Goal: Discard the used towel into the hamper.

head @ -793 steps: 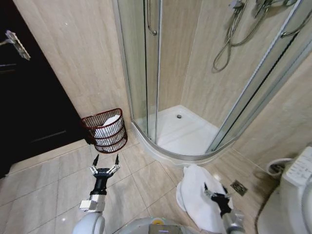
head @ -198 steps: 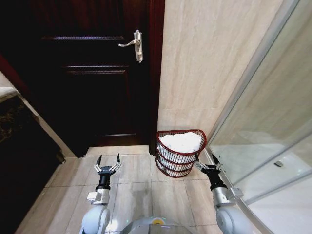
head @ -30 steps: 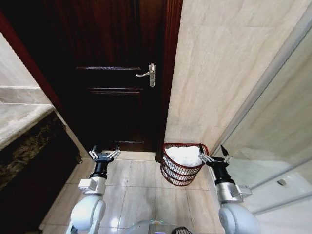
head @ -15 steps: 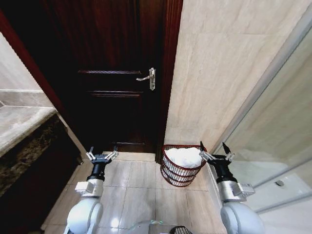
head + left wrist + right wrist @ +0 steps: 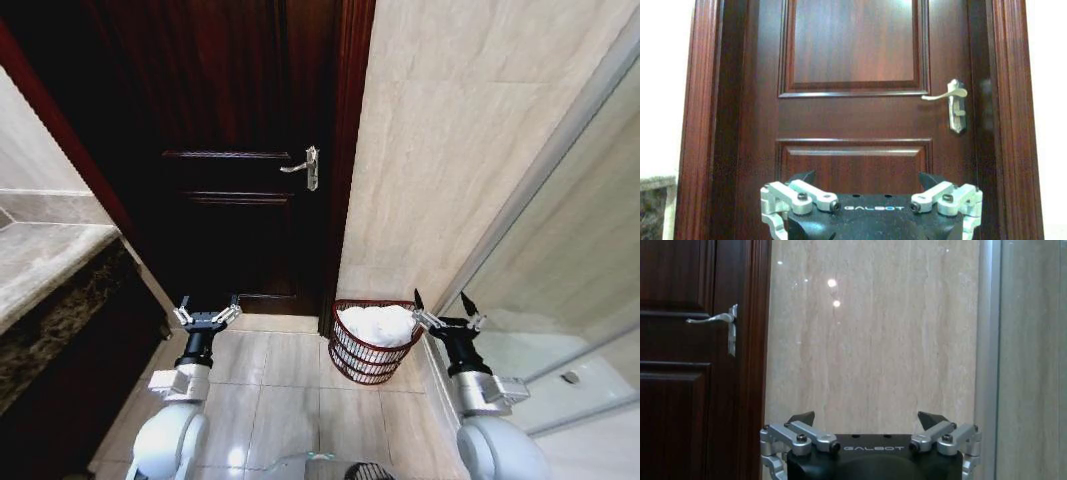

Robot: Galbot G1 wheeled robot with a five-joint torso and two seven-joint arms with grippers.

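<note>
The hamper (image 5: 372, 358), a dark reddish-brown wire basket, stands on the floor against the beige wall beside the door frame. A white towel (image 5: 378, 324) lies heaped inside it, up to the rim. My right gripper (image 5: 445, 304) is raised just right of the hamper, open and empty. My left gripper (image 5: 207, 308) is held up on the left in front of the dark door, also open and empty. The left wrist view has the left gripper (image 5: 867, 179) facing the door; the right wrist view has the right gripper (image 5: 867, 418) facing the wall.
A dark wooden door (image 5: 235, 150) with a silver lever handle (image 5: 305, 166) fills the wall ahead. A stone counter (image 5: 45, 270) runs along the left. The shower's glass screen (image 5: 565, 240) closes off the right. Tiled floor (image 5: 285, 385) lies open between my arms.
The head camera has tilted, so the door handle and hamper sit slightly lower in the picture. Both arms have stayed raised and open; the towel stays in the hamper.
</note>
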